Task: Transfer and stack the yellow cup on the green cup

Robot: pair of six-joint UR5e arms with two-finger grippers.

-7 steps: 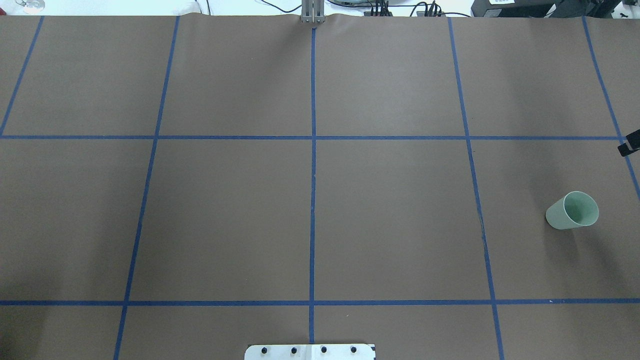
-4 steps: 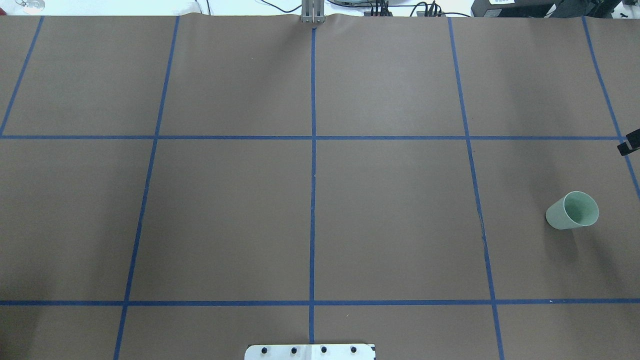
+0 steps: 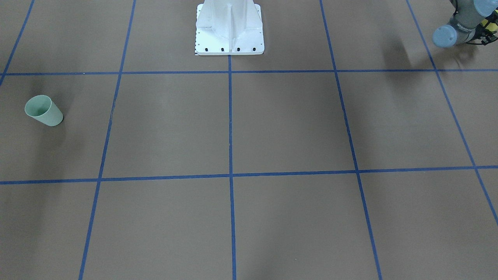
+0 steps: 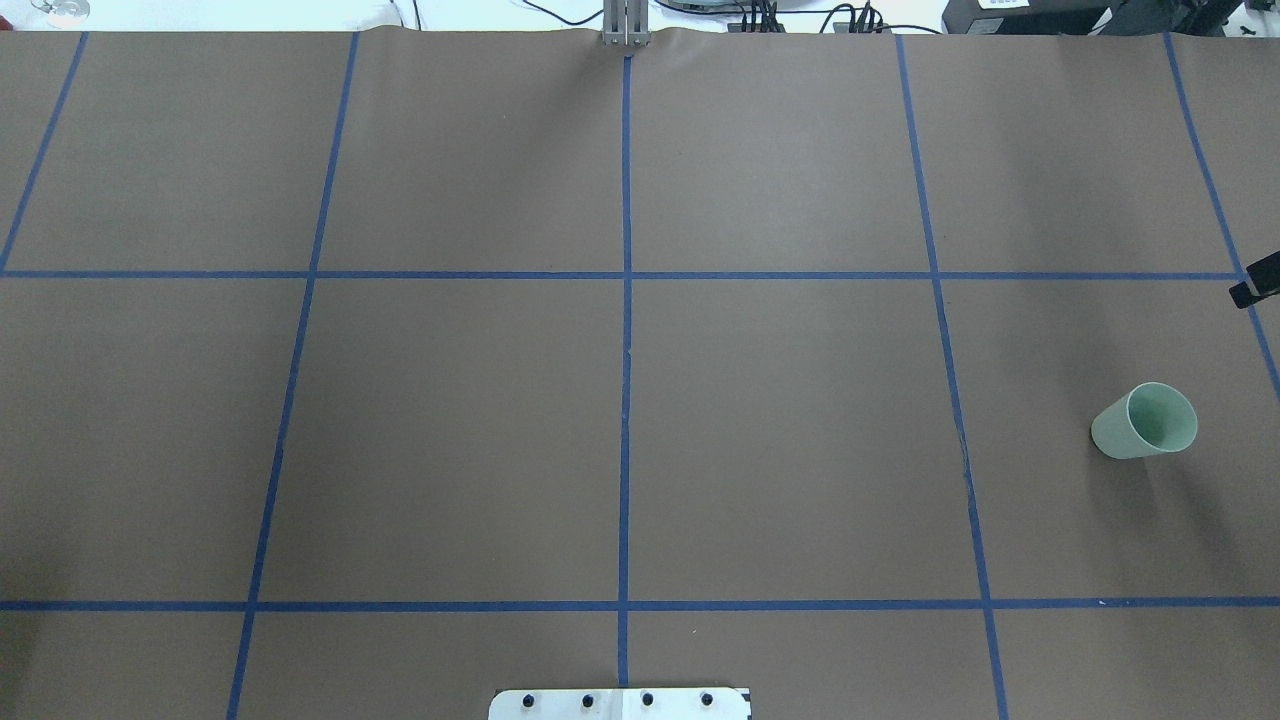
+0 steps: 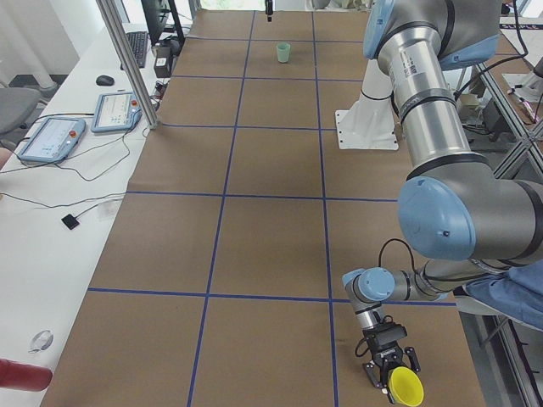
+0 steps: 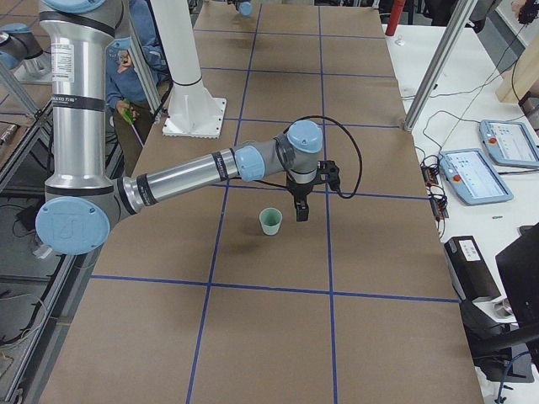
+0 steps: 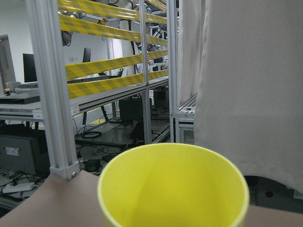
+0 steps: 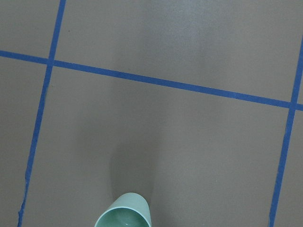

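Note:
The green cup (image 4: 1145, 421) stands upright and empty on the brown table at the robot's right, also in the front-facing view (image 3: 43, 111) and the right wrist view (image 8: 124, 211). My right gripper (image 6: 301, 210) hangs just beside it, apart from it; only a black tip (image 4: 1255, 290) shows overhead, so I cannot tell whether it is open or shut. The yellow cup (image 5: 405, 387) is at my left gripper (image 5: 390, 366), low at the table's near left end, and fills the bottom of the left wrist view (image 7: 175, 187). The fingers are not visible there, but they hold the cup.
Blue tape lines divide the brown table (image 4: 780, 430) into squares. The white robot base (image 3: 229, 27) stands at the table's robot-side edge. Tablets and cables (image 5: 51, 140) lie on the white side bench. A metal frame with yellow-striped bars (image 7: 109, 71) stands beyond the table's left end.
The right gripper's black tip at the overhead view's right edge has shifted slightly. The green cup has not moved.

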